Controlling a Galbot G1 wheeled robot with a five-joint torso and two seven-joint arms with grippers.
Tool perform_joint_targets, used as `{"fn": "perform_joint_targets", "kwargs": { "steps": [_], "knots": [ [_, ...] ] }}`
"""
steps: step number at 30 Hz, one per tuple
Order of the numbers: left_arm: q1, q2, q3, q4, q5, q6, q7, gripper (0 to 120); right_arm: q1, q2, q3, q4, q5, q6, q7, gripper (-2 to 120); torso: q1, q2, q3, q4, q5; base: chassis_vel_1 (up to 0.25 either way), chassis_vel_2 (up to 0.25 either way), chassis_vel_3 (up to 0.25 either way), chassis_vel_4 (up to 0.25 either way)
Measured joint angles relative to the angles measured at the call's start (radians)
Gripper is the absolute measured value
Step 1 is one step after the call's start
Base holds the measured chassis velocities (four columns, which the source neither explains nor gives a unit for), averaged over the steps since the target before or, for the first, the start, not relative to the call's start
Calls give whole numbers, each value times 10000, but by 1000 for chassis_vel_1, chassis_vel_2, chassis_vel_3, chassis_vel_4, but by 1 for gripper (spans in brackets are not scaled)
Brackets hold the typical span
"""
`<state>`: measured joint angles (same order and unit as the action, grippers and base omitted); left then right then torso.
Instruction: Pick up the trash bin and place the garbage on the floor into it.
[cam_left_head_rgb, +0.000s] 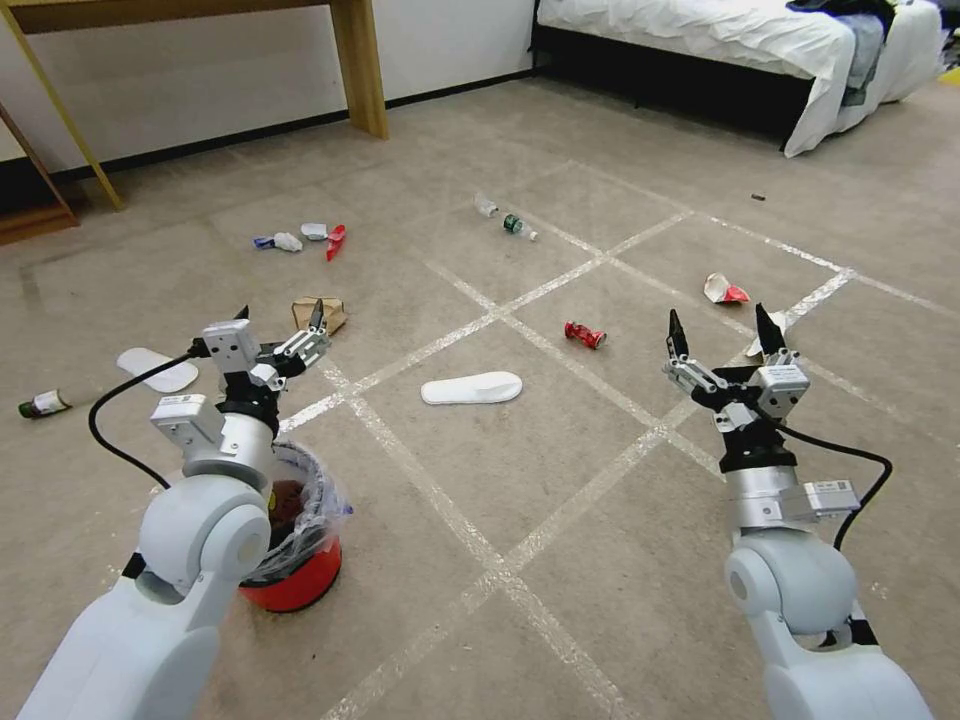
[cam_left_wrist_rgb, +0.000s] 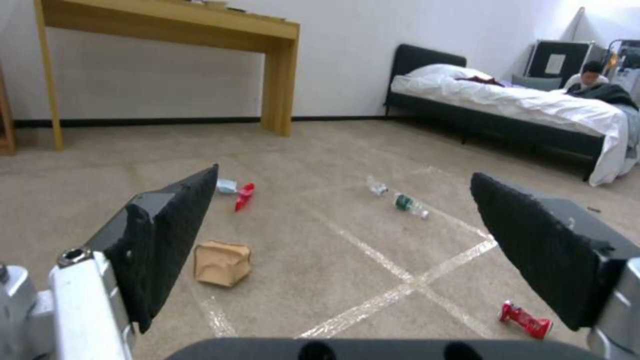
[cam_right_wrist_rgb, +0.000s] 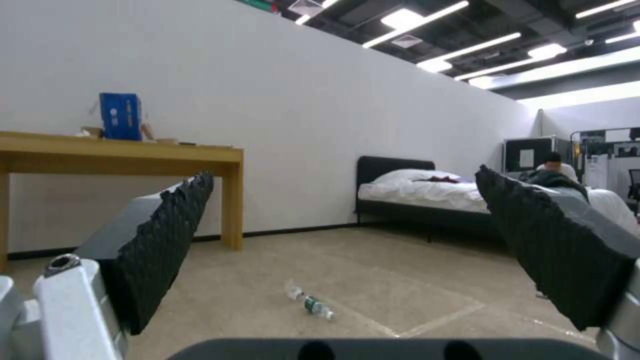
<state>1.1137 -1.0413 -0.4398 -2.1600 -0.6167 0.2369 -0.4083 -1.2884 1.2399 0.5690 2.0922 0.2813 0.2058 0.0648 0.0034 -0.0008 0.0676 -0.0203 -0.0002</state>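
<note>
The red trash bin (cam_left_head_rgb: 300, 575) with its clear bag stands on the floor (cam_left_head_rgb: 560, 470), partly hidden behind my left arm. My left gripper (cam_left_head_rgb: 280, 316) (cam_left_wrist_rgb: 343, 175) is held open in the air above and beyond the bin, holding nothing. On the right, my right gripper (cam_left_head_rgb: 720, 322) (cam_right_wrist_rgb: 343, 172) is also open and raised. Garbage lies scattered ahead: a white slipper (cam_left_head_rgb: 472, 388), a crushed red can (cam_left_head_rgb: 584, 334) (cam_left_wrist_rgb: 526, 320), crumpled brown paper (cam_left_head_rgb: 320, 312) (cam_left_wrist_rgb: 223, 263), two clear bottles (cam_left_head_rgb: 518, 226) (cam_left_wrist_rgb: 408, 205) (cam_right_wrist_rgb: 310, 300) and a red-and-white wrapper (cam_left_head_rgb: 725, 290).
A second slipper (cam_left_head_rgb: 158, 370) and a dark bottle (cam_left_head_rgb: 44, 404) lie at the left. More wrappers (cam_left_head_rgb: 335, 240) sit toward the wall. A wooden desk (cam_left_head_rgb: 358, 70) stands at the back left and a bed (cam_left_head_rgb: 720, 40) at the back right.
</note>
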Motion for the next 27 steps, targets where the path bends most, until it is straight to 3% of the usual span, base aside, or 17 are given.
{"fn": "perform_joint_targets", "kwargs": {
  "steps": [5, 12, 14, 15, 16, 17, 18, 19, 21, 22, 23, 27],
  "knots": [
    [0, 39, -63, 5, -63, 162, -59, 100, -4, -1, 15, -12, -1, 14, 0, 100, 0, 0, 0, 0, -1, 0, 0, 0, 0],
    [-88, 462, -322, -166, -1086, 887, -682, 100, 10, 126, -102, -142, -74, 62, -4, 100, 0, 1, 0, 0, -1, 0, 0, 0, 0],
    [-192, 695, -422, -201, -1888, 1377, -1290, 100, 22, 114, -122, -153, -75, 63, -5, 100, 0, 0, 0, 0, -1, 0, 0, 0, 0],
    [-313, 905, -465, -199, -2517, 1803, -1958, 100, 35, 81, -128, -174, -70, 63, -5, 100, 0, 0, 0, -1, -2, 0, 0, 0, 0],
    [-313, 905, -465, -199, -2517, 1803, -1958, 100, 35, 81, -128, -174, -70, 63, -5, 100, 0, 0, 0, -1, -2, 0, 0, 0, 0],
    [-441, 1199, -537, -155, -3325, 2336, -2705, 100, 51, 44, -128, -195, -63, 63, -5, 100, 0, 0, 0, -1, -1, 0, 0, 0, 0],
    [-515, 1503, -612, -101, -3947, 2605, -3049, 100, 58, 21, -128, -209, -60, 64, -5, 100, 0, 0, 1, 0, -4, 0, 0, 0, 0],
    [-515, 1503, -612, -101, -3947, 2605, -3049, 100, 58, 21, -128, -209, -60, 64, -5, 100, 0, 0, 1, 0, -4, 0, 0, 0, 0],
    [-640, 2453, -851, -15, -5382, 2974, -3344, 100, 50, -4, -106, -232, -47, 80, -4, 100, 0, 1, 1, 2, 0, 0, 0, 0, 0],
    [-640, 2453, -851, -15, -5382, 2974, -3344, 100, 50, -4, -106, -232, -47, 80, -4, 100, 0, 1, 1, 2, 0, 0, 0, 0, 0],
    [-743, 2962, -984, 78, -6166, 3145, -3449, 100, 32, -4, -100, -282, -44, 120, -4, 100, 0, 1, 1, 1, 0, 0, 0, 0, 0],
    [-983, 3782, -1223, 360, -7658, 3616, -3772, 100, 12, -1, -128, -367, -47, 166, -5, 100, 0, 0, 1, 0, 0, 0, 0, 0, 0]
  ]
}}
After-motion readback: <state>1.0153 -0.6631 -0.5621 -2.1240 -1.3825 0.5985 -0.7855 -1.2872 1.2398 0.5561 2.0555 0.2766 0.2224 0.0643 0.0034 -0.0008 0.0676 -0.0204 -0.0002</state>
